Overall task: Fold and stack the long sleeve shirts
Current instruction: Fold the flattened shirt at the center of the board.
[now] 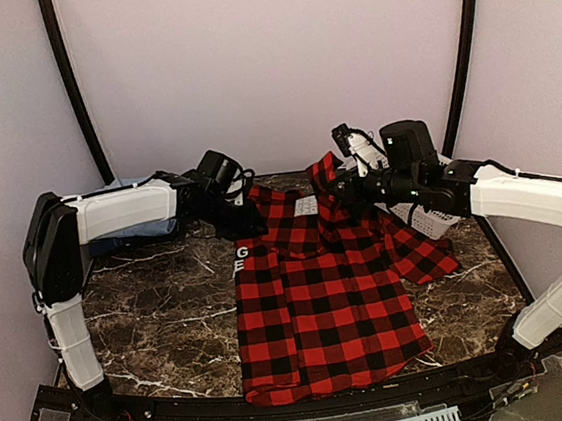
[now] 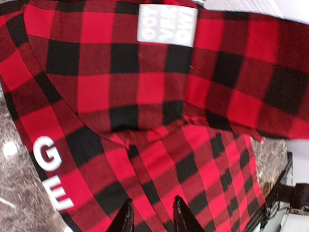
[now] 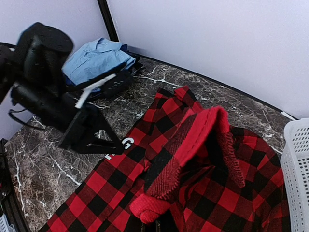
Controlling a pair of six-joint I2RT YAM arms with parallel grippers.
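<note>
Flannel shirt (image 1: 321,307), one, lay spread on the desk (image 1: 161,314), its long axis running from collar at the far side to hem at the near edge. Right jaws were clamped on a raised bunch of its far right shoulder. Left jaws hung part open and empty, just over the far left shoulder. One light blue shirt (image 3: 96,58) sat folded in the far left corner, with one darker shirt (image 3: 127,48) showing at its edge.

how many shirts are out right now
3. The red-and-black flannel shirt lies spread mid-table; a light blue shirt is folded in the far left corner, with a darker blue shirt mostly hidden beneath it. More may be hidden.
</note>
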